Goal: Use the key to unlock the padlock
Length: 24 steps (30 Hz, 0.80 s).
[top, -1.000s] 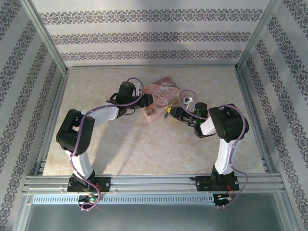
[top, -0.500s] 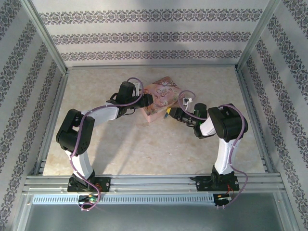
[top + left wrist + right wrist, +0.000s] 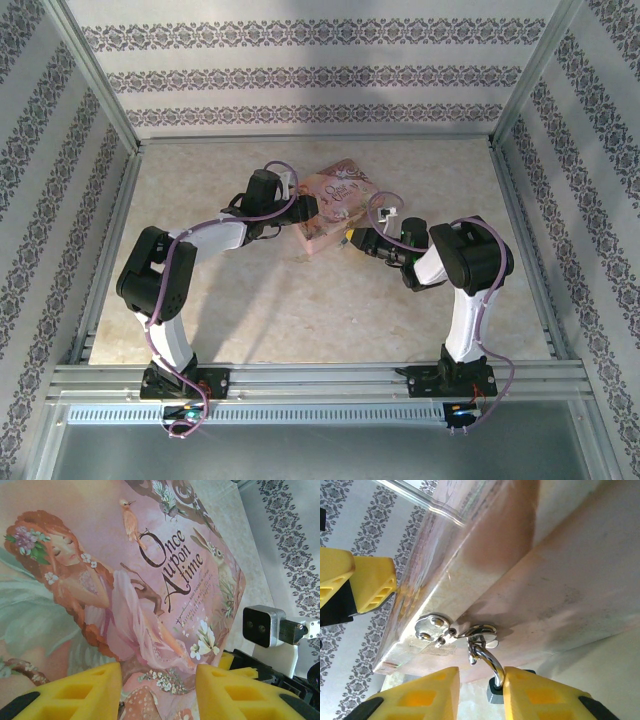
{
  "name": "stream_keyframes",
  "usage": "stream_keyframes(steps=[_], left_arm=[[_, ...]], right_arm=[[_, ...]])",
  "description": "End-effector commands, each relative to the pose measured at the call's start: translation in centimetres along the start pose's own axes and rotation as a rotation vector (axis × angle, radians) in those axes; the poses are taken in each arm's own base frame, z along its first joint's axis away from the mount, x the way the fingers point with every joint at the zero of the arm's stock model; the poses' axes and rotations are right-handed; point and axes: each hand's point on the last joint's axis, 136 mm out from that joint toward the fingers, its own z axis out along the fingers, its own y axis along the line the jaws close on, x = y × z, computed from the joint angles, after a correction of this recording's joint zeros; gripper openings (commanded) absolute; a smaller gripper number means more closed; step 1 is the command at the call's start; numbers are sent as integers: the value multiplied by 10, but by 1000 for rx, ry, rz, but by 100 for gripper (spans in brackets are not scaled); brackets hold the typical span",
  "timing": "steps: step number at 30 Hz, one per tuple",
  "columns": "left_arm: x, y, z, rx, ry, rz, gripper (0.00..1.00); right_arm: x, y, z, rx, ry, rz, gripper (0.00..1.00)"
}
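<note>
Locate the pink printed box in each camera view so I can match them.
Top external: pink box, centre-back of the table.
Left wrist: its printed lid, beyond the left pincer.
Right wrist: its side wall with the metal hasp, beyond the right pincer.
Shared landmark: the floral-striped wall.

Overhead, the box (image 3: 338,195) sits on the table (image 3: 300,300) at upper centre, with the left gripper (image 3: 308,210) at its left edge and the right gripper (image 3: 347,240) at its lower right. The padlock (image 3: 494,691) hangs from the box's side wall.
</note>
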Motion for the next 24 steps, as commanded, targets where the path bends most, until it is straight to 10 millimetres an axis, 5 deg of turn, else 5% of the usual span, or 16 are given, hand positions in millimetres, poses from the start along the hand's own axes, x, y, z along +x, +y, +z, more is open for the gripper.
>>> stream_keyframes(steps=[1,11,24], left_arm=[[35,26,2,-94,103,-41,43],[37,30,0,-109,105,-42,43],[44,36,-1,-122,117,-45,43]], right_arm=[[-4,4,2,-23,-11,-30,25],[-5,-3,2,0,-25,4,4],[-28,3,-10,21,-166,112,0]])
